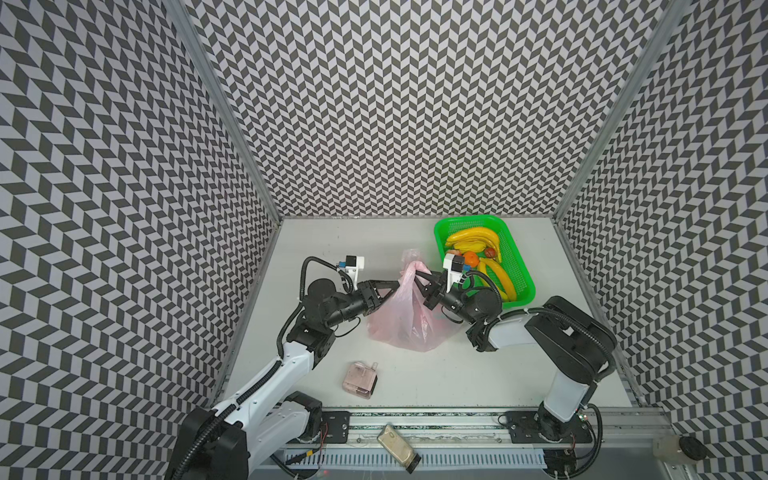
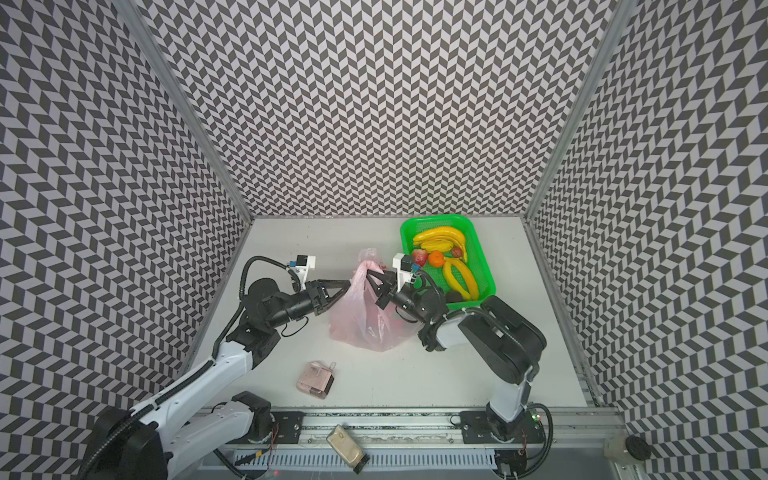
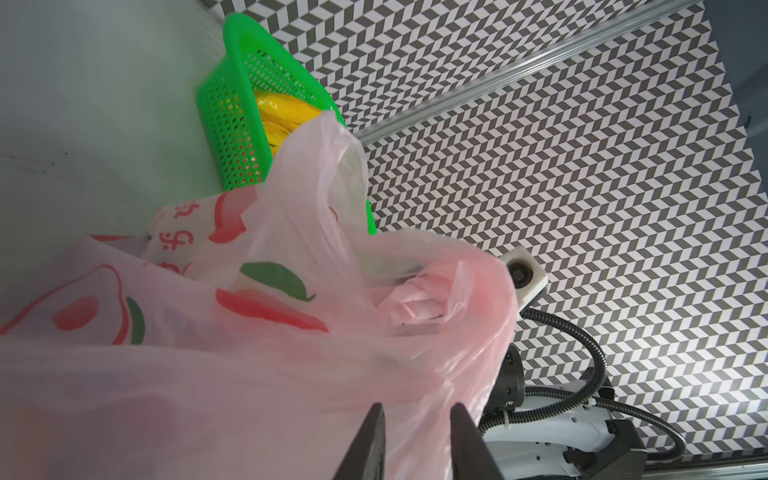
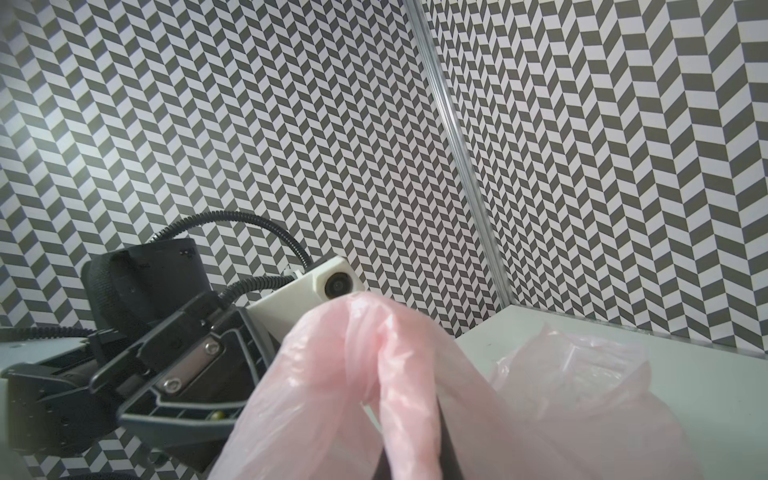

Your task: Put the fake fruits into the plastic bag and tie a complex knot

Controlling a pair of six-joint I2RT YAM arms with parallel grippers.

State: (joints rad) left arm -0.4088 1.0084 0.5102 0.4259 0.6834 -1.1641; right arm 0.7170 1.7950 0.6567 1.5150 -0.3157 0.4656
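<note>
Overhead, in both top views, we see a pale grey table [image 1: 415, 374] boxed in by chevron-patterned walls [image 1: 415, 104], with the fake fruits [image 1: 473, 240] lying in a green basket [image 1: 469, 219] at far right. The plastic bag [image 1: 409, 320] slumps mid-table between the left gripper [image 1: 395, 284], touching its edge, and the right gripper [image 1: 420, 275], pinched together on a raised handle. From the left wrist, film shows between slightly parted fingers [image 3: 370, 440]; whether they clamp it we cannot tell. From the right wrist, twisted handle film runs beside one dark finger.

1 bag [image 1: 399, 320], 1 grn basket [image 1: 469, 219], 1 box [image 1: 360, 380]
</note>
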